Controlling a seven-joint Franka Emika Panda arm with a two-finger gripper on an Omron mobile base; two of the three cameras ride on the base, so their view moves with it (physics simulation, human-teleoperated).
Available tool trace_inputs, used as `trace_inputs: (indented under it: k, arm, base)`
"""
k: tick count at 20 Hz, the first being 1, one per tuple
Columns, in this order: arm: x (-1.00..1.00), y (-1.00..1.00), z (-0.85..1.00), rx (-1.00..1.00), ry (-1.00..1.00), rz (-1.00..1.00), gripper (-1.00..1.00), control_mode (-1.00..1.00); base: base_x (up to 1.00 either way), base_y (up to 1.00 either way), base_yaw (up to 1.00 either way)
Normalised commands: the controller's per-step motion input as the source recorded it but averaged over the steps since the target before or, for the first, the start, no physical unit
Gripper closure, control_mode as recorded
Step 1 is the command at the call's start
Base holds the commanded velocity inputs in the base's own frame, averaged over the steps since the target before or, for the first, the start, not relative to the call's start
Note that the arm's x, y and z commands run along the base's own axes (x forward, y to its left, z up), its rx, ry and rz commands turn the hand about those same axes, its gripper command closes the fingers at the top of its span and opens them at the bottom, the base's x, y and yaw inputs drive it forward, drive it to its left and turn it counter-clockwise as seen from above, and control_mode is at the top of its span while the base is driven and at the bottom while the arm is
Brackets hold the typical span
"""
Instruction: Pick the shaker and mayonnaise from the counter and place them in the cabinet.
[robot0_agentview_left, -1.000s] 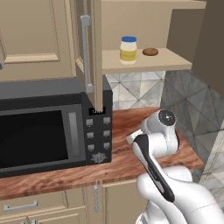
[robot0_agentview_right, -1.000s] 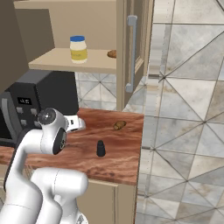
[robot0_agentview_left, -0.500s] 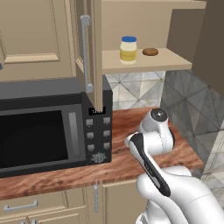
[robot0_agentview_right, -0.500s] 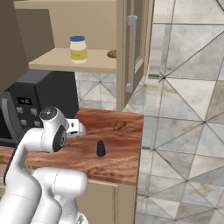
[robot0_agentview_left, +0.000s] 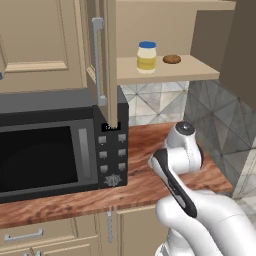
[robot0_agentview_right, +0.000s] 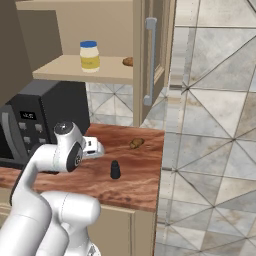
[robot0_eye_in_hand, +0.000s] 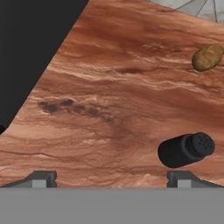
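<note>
Hand view puts the shaker (robot0_eye_in_hand: 186, 150) at four o'clock, so the wide-open, empty gripper (robot0_eye_in_hand: 112, 177) should centre over it before closing.

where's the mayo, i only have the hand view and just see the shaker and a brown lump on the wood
Observer: The mayonnaise already stands on the cabinet shelf.
Operator: shaker upright?
Observer: Yes, the shaker stands upright on the counter, near its front edge.
Operator: what's the black thing on my left
Observer: That is the microwave, under the open cabinet door.
</note>
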Motion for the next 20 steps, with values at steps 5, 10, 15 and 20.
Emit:
trace_inputs:
  k: [5,10,15,20]
  arm:
    - [-0.12,-0.21,-0.05,0.00,0.00,-0.01,-1.00,-1.00]
    - [-0.39,-0.09,-0.10,0.00,0.00,-0.02,-1.00,-1.00]
    - [-0.29,-0.16,-0.01,0.00,0.00,-0.01,-1.00,-1.00]
    - [-0.15,-0.31,0.00,-0.01,0.00,-0.01,-1.00,-1.00]
  base:
    - [0.00,0.00,0.00]
    - [0.00,0.00,0.00]
    - [0.00,0.00,0.00]
    - [0.00,0.00,0.00]
